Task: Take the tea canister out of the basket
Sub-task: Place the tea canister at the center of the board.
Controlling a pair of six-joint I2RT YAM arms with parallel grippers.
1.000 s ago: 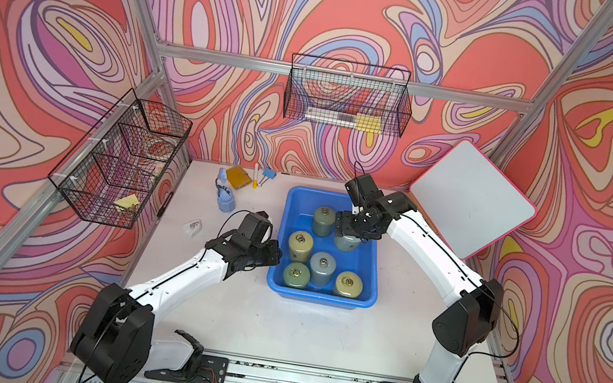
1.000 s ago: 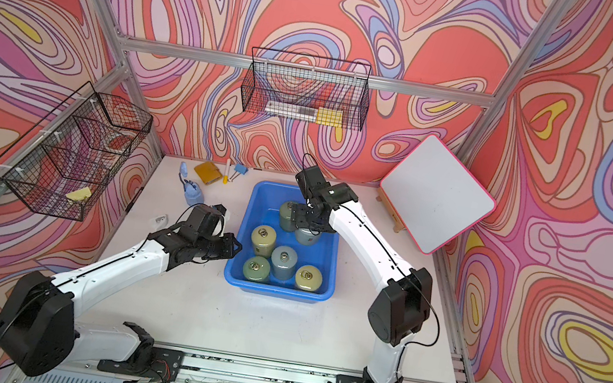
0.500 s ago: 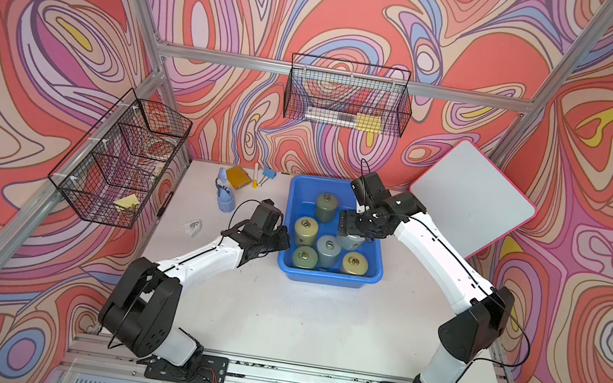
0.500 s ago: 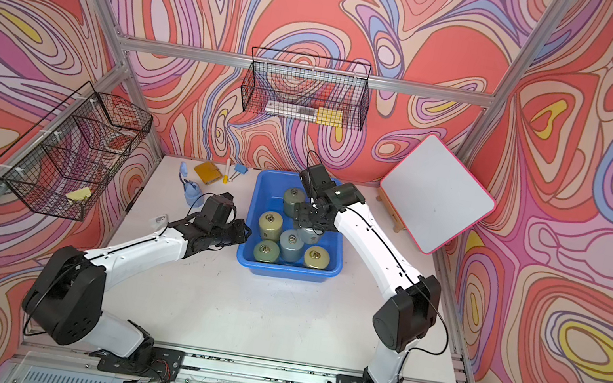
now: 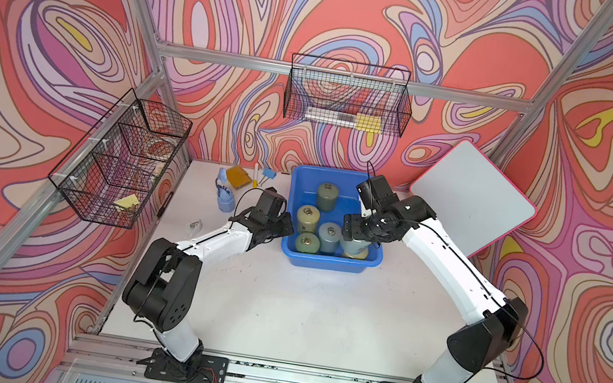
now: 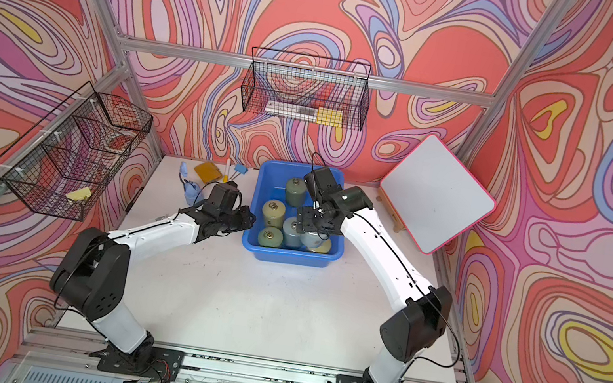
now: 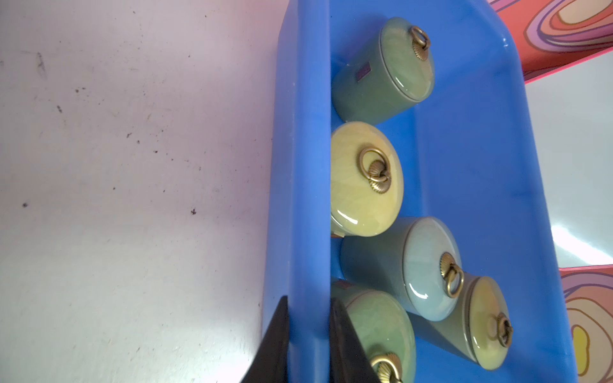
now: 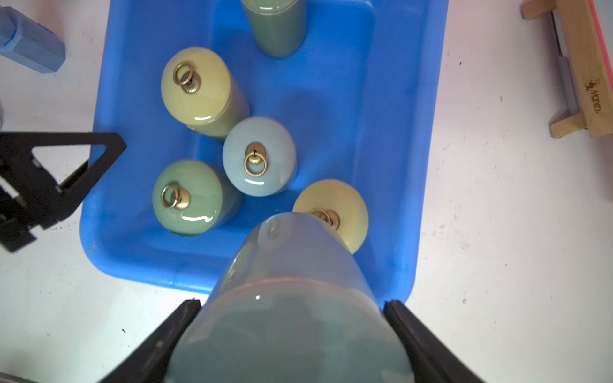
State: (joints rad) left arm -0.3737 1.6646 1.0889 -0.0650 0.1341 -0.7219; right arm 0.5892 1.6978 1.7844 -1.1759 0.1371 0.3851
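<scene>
In both top views the two arm bases sit on the rail along the bottom edge, and the white table (image 5: 297,316) fills the lower middle of the frame. The left arm comes in from the lower left. At centre frame the left gripper (image 5: 284,227) is closed on the left rim of the blue basket (image 5: 327,260). In the left wrist view its fingers (image 7: 275,338) pinch that rolled rim, one outside the wall and one inside.

The right arm comes in from the lower right. The right gripper (image 5: 357,232) is clamped on a pale blue tea canister (image 5: 355,247), just right of centre, over the basket's near right corner. In the right wrist view the held canister fills the lower middle. Its far end covers part of a yellow-lidded canister (image 8: 345,205), and I cannot tell whether the two touch.

Four more canisters stand upright in the basket:
- a green-lidded canister (image 8: 187,197)
- a light blue canister (image 8: 258,156)
- a yellow-green canister (image 8: 195,86)
- a dark green canister (image 8: 275,30) at the top edge of the frame

Farther back, up and left of the basket, lie a pale blue object (image 5: 224,198) and an amber square (image 5: 236,176). A pink-edged whiteboard (image 5: 470,197) leans at the right. Black wire-mesh baskets hang on the left wall (image 5: 122,159) and the back wall (image 5: 346,101).
</scene>
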